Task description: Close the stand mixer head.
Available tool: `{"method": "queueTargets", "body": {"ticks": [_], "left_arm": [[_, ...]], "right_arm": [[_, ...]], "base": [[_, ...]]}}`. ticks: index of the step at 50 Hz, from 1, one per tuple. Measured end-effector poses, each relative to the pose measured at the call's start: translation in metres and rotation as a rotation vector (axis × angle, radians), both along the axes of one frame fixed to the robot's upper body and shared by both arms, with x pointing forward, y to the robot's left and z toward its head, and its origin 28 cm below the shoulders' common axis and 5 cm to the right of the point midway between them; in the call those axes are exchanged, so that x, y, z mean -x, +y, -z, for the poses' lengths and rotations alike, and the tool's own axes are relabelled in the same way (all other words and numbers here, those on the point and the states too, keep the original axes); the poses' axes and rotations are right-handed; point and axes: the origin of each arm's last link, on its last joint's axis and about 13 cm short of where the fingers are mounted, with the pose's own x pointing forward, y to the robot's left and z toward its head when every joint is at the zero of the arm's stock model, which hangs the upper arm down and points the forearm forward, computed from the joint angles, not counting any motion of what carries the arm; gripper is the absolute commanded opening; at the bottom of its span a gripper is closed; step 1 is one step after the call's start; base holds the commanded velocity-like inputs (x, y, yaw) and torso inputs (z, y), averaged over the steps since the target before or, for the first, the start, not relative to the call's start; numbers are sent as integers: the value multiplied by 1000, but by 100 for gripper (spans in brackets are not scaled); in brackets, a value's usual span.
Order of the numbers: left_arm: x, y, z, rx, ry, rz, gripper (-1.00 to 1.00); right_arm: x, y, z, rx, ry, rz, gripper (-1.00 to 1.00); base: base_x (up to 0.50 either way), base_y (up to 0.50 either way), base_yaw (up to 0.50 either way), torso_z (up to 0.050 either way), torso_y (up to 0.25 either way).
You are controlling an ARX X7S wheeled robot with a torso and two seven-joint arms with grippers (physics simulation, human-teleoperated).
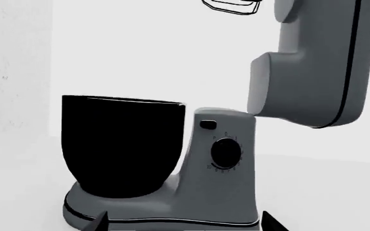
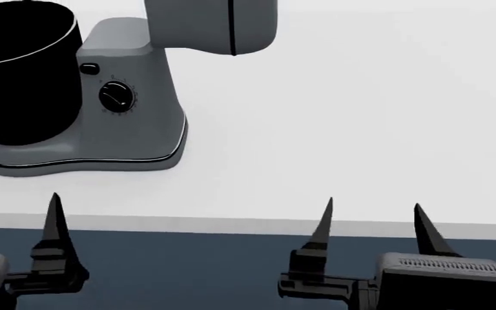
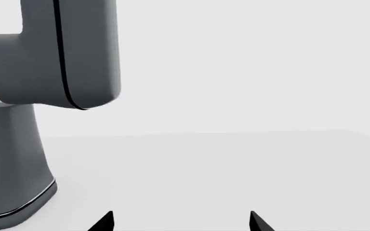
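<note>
The stand mixer head (image 1: 313,62) is a matte grey rounded box with a thin dark seam, tilted up nearly upright above the base column (image 1: 223,163). It also shows at the top of the head view (image 2: 214,26) and in the right wrist view (image 3: 56,53). The black bowl (image 1: 121,144) sits on the mixer base. A wire whisk (image 1: 233,6) hangs from the raised head. My left gripper (image 1: 183,222) is open and empty, low in front of the mixer base. My right gripper (image 2: 371,223) is open and empty at the counter's front edge, right of the mixer.
The mixer stands on a white counter (image 2: 360,129) at its left part. The counter's front edge (image 2: 248,223) runs above a dark blue front. A white wall (image 1: 11,72) stands behind the bowl. The column carries a black dial (image 2: 115,97) and a button (image 2: 90,68).
</note>
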Motion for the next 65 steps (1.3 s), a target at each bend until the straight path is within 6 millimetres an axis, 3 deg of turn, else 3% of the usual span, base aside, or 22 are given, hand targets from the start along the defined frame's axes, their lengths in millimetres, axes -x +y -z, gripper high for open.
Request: {"method": "queueTargets", "body": {"ticks": [6, 15, 22, 39, 49, 65], "left_arm": [[-6, 4, -23, 3, -71, -16, 100], [-8, 10, -38, 39, -109, -42, 100], [-9, 16, -46, 62, -128, -67, 100], [-8, 22, -54, 78, -160, -100, 100], [-4, 26, -63, 121, -183, -108, 100], [1, 31, -74, 159, -216, -120, 100]], "right_arm": [[0, -5, -24, 13, -43, 7, 100], [4, -10, -40, 45, -61, 41, 100], [7, -11, -46, 65, -72, 47, 100], [13, -11, -52, 59, -118, -6, 100], [17, -11, -59, 35, -134, -3, 100], [32, -53, -127, -1, -153, 174, 100]], "base": [[38, 113, 0, 50, 0], [190, 500, 0, 16, 0], [253, 463, 0, 0, 0], [495, -13, 0, 0, 0], [0, 0, 0, 0, 0], [0, 0, 0, 0, 0]]}}
